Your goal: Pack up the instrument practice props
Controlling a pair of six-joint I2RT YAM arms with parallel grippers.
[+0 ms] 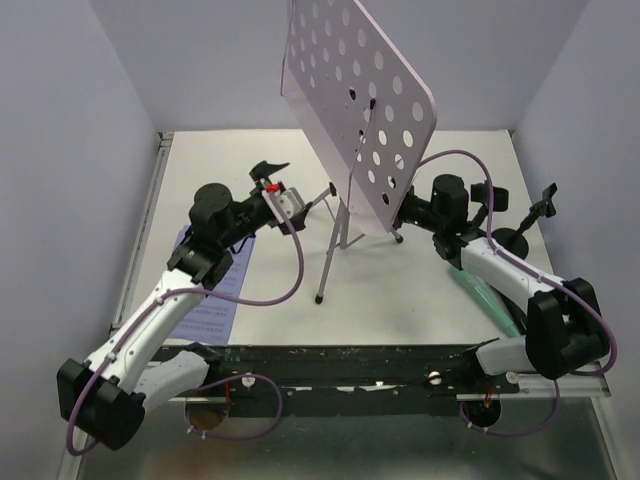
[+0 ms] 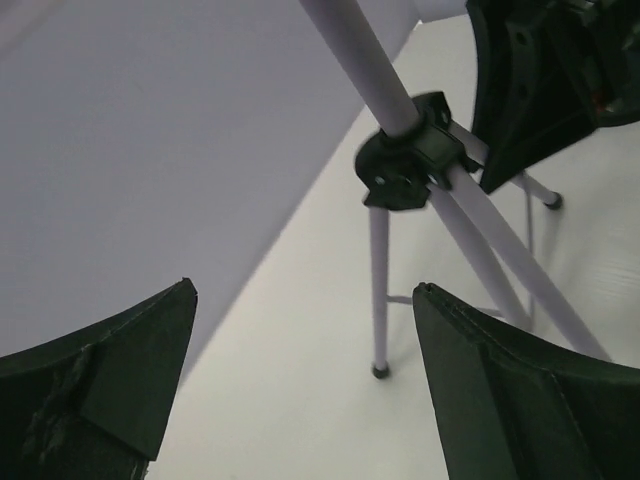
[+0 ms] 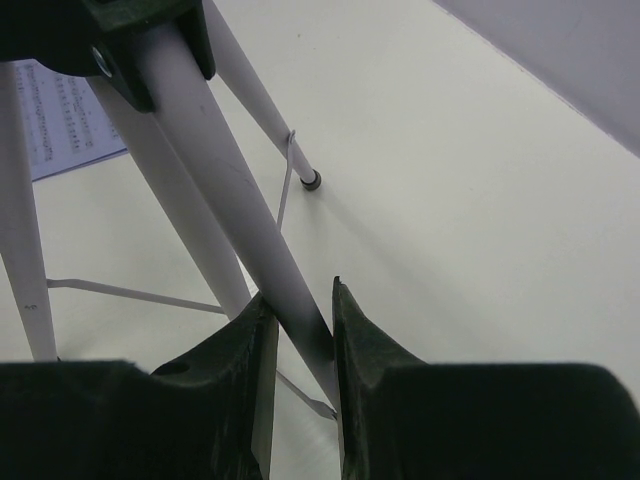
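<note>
Right hand point(image 3: 300, 315) is clamped around one leg of the single silver tripod point(image 1: 332, 250), which stands mid-desk toward the far edge. Left hand point(image 2: 302, 295) is spread wide beside the tripod's hub, gripping nothing. One mint-green microphone point(image 1: 487, 292) and the sheet-music pages point(image 1: 215, 295) lie partly hidden under the arms. White desk point(image 1: 400, 290), pale walls point(image 1: 60, 150).

Silver tripod point(image 1: 333, 240), pale hole-dotted desk point(image 1: 352, 112); bluish-white pages point(image 1: 215, 300) with dark print; mint-green microphone point(image 1: 482, 291).

Soft, even light, faint shadows beneath the tripod point(image 3: 215, 180), near jaws blurred in the 2 wrist views
</note>
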